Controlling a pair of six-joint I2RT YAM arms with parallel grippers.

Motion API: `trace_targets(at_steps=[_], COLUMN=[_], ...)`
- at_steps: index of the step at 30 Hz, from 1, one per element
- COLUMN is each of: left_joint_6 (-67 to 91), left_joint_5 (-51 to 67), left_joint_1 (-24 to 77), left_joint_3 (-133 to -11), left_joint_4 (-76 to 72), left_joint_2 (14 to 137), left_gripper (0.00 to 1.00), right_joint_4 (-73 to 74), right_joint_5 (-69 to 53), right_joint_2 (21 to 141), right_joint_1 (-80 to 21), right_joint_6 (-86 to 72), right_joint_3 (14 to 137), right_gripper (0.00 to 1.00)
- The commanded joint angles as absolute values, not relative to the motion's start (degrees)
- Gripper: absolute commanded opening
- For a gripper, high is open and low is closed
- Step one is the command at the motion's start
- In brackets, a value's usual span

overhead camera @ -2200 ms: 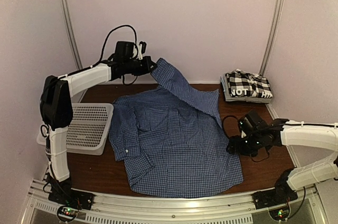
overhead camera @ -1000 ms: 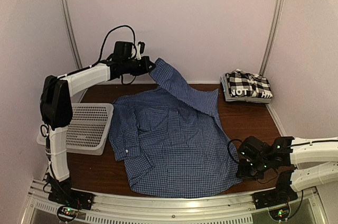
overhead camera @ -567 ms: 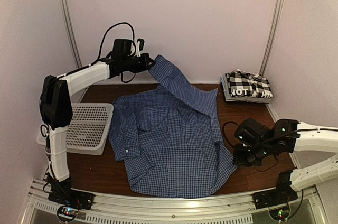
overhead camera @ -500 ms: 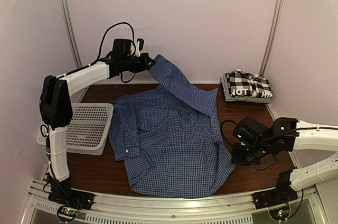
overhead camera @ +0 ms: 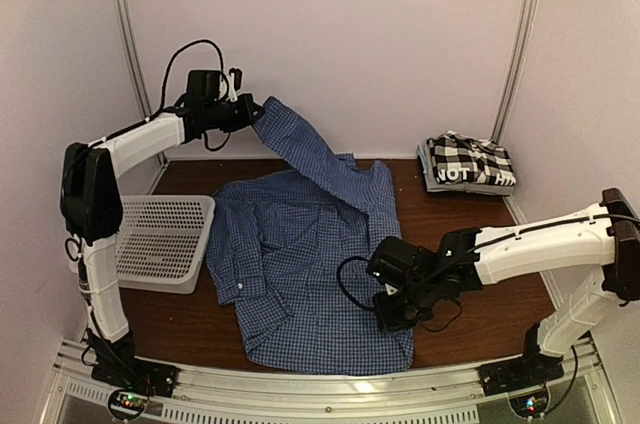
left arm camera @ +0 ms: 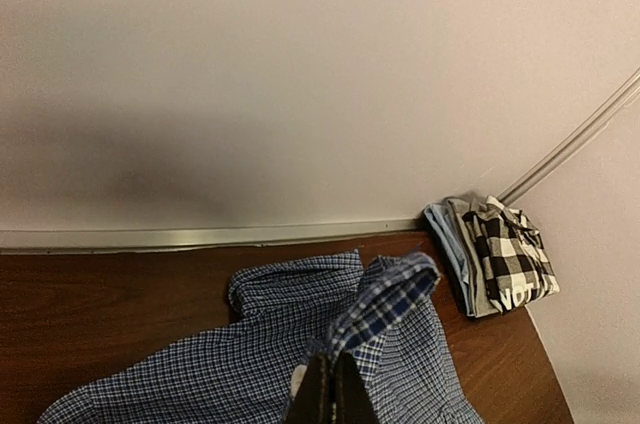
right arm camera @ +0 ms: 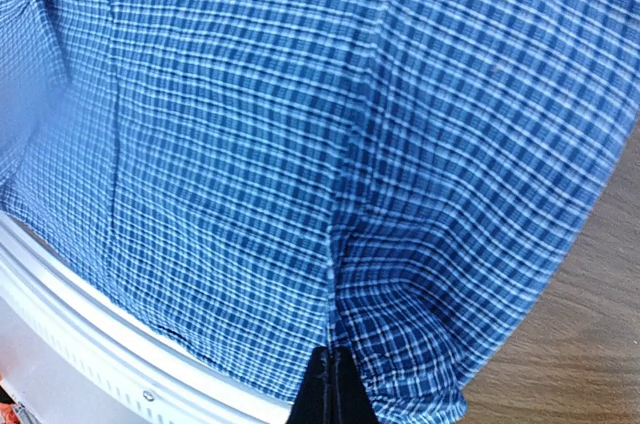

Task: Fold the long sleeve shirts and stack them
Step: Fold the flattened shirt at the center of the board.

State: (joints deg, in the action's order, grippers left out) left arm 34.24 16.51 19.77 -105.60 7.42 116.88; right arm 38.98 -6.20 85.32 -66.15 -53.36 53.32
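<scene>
The blue fine-checked shirt (overhead camera: 290,264) lies spread on the brown table, its right side folded in over the body. My left gripper (overhead camera: 256,114) is shut on a sleeve end and holds it up high near the back wall; in the left wrist view the cloth (left arm camera: 390,304) drapes from the shut gripper (left arm camera: 335,389). My right gripper (overhead camera: 388,316) is shut on the shirt's right hem, and the right wrist view shows the fabric (right arm camera: 300,144) pinched at a seam by the gripper (right arm camera: 335,369). The black-and-white checked shirt (overhead camera: 470,162) sits folded at the back right.
A white mesh basket (overhead camera: 160,239) stands at the table's left edge. The folded checked shirt (left arm camera: 505,254) rests on other folded cloth in the back right corner. A metal rail (right arm camera: 100,344) runs along the near edge, close to the shirt's hem.
The right gripper has shut on the shirt's right hem and carried it left over the shirt body. The left gripper has moved up and left with the sleeve.
</scene>
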Motion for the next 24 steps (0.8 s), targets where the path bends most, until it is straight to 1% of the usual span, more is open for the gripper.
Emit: trace_targets(at_steps=[1,7,18,24], left_joint_6=[32.99,31.79,30.6,30.15], left_joint_5=[15.26,13.61,15.54,14.94], left_joint_1=[18.5,17.23,15.76,15.64], left_joint_3=[-103.49,-101.58,-107.07,-107.14], left_joint_4=[4.98,5.54,10.88,10.47], left_joint_2=[112.66,110.59,115.72,114.6], left_gripper=[0.0,0.0,0.0,0.0], right_joint_4=[32.35,30.0,26.67,25.19], right_joint_5=[-10.87,-14.09,-18.42,-19.55], right_joint_2=[88.55,90.17,91.04,93.45], right_joint_1=[-66.45,-66.45,-66.5,-66.45], right_joint_6=[-49.88,-48.56,-46.65,-46.11], right_joint_3=[56.6,56.83,59.66,61.19], right_gripper=[0.0,0.0,0.0,0.0])
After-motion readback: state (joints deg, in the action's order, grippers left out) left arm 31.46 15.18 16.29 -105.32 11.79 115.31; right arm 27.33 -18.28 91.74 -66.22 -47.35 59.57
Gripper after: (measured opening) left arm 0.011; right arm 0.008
